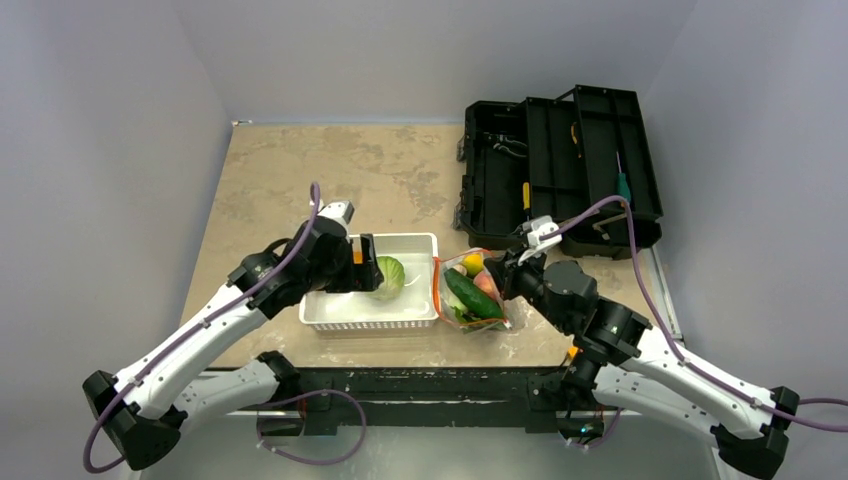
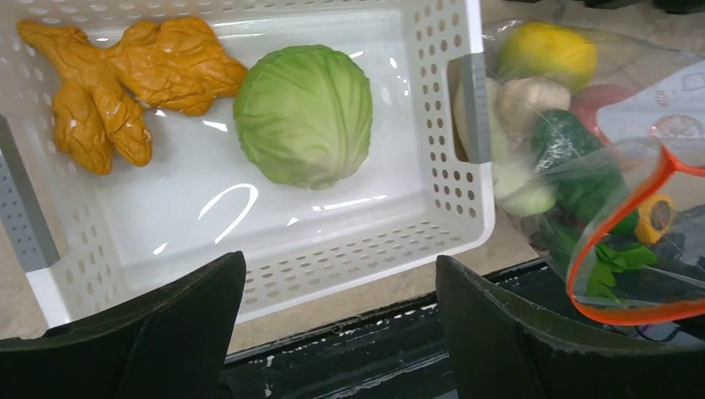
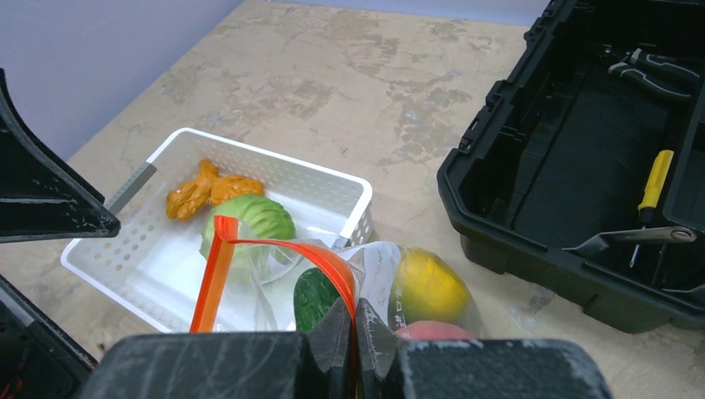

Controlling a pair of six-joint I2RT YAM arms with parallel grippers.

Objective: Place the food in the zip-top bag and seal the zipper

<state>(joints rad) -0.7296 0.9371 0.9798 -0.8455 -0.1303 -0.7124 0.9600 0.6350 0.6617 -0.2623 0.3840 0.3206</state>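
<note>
A green cabbage (image 2: 303, 115) and knobbly orange pieces (image 2: 116, 79) lie in the white basket (image 2: 465, 224). My left gripper (image 2: 339, 262) hangs open over the basket's near wall with nothing between its fingers; from above it (image 1: 365, 265) sits just left of the cabbage (image 1: 388, 277). The zip-top bag (image 1: 475, 295) rests right of the basket and holds a cucumber (image 3: 320, 295), a yellow mango (image 3: 428, 287) and a pink peach (image 1: 487, 284). Its mouth stands open. My right gripper (image 3: 356, 328) is shut on the orange-red zipper (image 3: 274, 247) strip at the bag's mouth.
A black toolbox (image 1: 560, 170) lies open at the back right, with pliers and a yellow-handled screwdriver (image 3: 657, 179) inside. The basket (image 1: 420, 240) touches the bag's left side. The table's black front rail (image 1: 420, 380) runs just below both.
</note>
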